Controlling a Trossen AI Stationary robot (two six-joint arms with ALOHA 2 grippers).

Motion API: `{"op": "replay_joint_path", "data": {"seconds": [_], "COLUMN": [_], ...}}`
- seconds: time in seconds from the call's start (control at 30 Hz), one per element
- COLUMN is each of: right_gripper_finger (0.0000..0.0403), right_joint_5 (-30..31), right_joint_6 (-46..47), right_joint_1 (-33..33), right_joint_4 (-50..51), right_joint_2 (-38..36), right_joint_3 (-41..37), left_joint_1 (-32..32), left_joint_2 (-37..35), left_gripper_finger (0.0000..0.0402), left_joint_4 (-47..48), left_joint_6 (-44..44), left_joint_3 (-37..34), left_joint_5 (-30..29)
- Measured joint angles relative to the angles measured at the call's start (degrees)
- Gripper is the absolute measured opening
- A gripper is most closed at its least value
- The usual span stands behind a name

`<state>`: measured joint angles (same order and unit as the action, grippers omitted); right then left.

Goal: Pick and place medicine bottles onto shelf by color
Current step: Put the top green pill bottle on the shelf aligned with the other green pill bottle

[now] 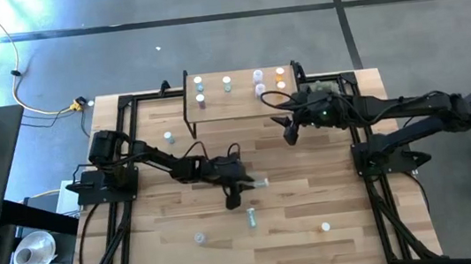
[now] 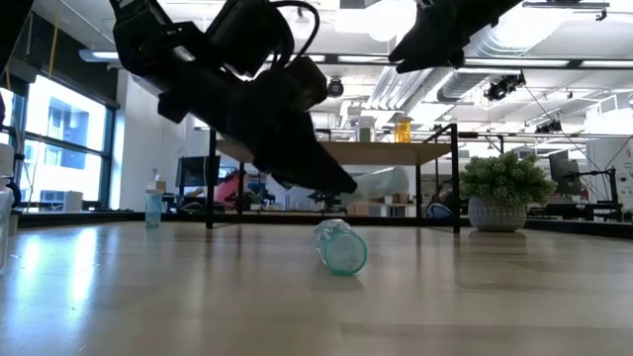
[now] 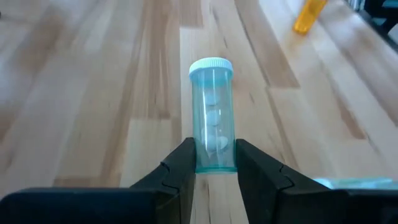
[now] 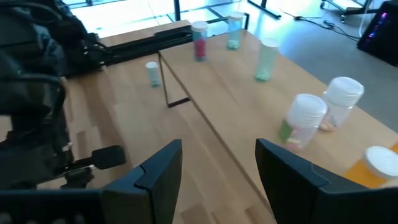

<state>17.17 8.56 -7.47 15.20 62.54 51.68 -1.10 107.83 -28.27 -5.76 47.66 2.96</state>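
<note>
Pale blue plastic, smooth and round, is what my left gripper (image 3: pixel 214 163) is closed on: it holds a light-blue bottle (image 3: pixel 213 117) only by the bottom end, with the white cap pointing away from the wrist. I judge this the main risk, because the fingers (image 3: pixel 179 171) pinch a short piece of a slippery cylinder, so the bottle can turn between them or slide out when I raise and swing the arm. In the high view this gripper (image 1: pixel 243 184) is near the middle of the table, and the shelf (image 1: pixel 241 102) is at about 12 o'clock from it. Another bottle (image 2: pixel 342 247) lies on its side on the wood at about 6 o'clock from the gripper, so a low move could knock it and make it roll. Two more small bottles (image 1: pixel 200 238) stand further toward 6 o'clock, apart from each other. My right gripper (image 4: pixel 217 165) hangs with its jaws apart and holds nothing, just at the right end of the shelf, at about 2 o'clock from the left one. Several bottles (image 4: pixel 303 119) already stand on the board close to it, and a careless approach with either arm could push them over
</note>
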Motion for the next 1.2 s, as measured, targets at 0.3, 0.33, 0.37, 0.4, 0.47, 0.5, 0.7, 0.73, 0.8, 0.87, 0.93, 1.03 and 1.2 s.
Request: {"op": "replay_joint_path", "data": {"seconds": [0.3,0.33,0.37,0.4,0.47,0.5,0.7,0.73,0.8,0.87,0.93,1.03,1.2], "right_gripper_finger": [0.0195,0.0195,0.0195,0.0195,0.0195,0.0195,0.0195,0.0195,0.0195,0.0195,0.0195,0.0195,0.0195], "right_joint_5": [0.2,0.2,0.2,0.2,0.2,0.2,-1.6,-2.7,-4.9,-7.7,-10.8,-15.0,-21.0], "right_joint_6": [0.0,0.0,0.0,-0.2,-1.3,-1.8,-3.1,-3.7,-4.5,-5.0,-6.5,-8.4,-12.2], "right_joint_1": [3.4,3.6,3.8,4.0,4.3,4.4,4.5,4.5,4.5,4.5,4.5,4.5,4.5], "right_joint_4": [-0.5,-0.8,-1.1,-1.4,-2.4,-3.1,-8.9,-9.8,-12.3,-14.8,-17.8,-22.7,-30.7], "right_joint_2": [0.0,0.0,0.0,0.0,0.0,0.0,0.8,1.2,2.5,4.2,6.3,9.4,15.6], "right_joint_3": [0.0,0.0,0.0,0.0,0.0,0.0,0.1,0.1,0.1,0.1,0.1,0.1,0.1], "left_joint_1": [-0.4,-0.7,-1.0,-1.5,-2.4,-2.9,-3.9,-3.9,-3.9,-3.9,-3.9,-3.9,-3.9], "left_joint_2": [-2.0,-2.9,-4.2,-5.6,-8.7,-10.1,-18.1,-19.1,-20.5,-21.1,-21.3,-21.2,-21.1], "left_gripper_finger": [0.009,0.009,0.009,0.009,0.009,0.009,0.009,0.009,0.0091,0.0091,0.0091,0.0091,0.0091], "left_joint_4": [-4.0,-6.2,-8.2,-10.2,-15.4,-18.1,-28.9,-31.1,-35.6,-40.4,-45.0,-50.1,-53.2], "left_joint_6": [0.0,0.0,-0.2,-0.7,-2.2,-2.9,-4.2,-4.1,-4.1,-3.6,-3.3,-3.3,-4.0], "left_joint_3": [-1.4,-2.5,-4.5,-6.6,-11.0,-13.0,-24.0,-25.6,-28.3,-30.7,-33.0,-35.5,-37.8], "left_joint_5": [2.1,2.1,2.2,2.1,1.9,1.8,1.8,1.7,1.8,1.7,1.8,1.7,0.8]}}
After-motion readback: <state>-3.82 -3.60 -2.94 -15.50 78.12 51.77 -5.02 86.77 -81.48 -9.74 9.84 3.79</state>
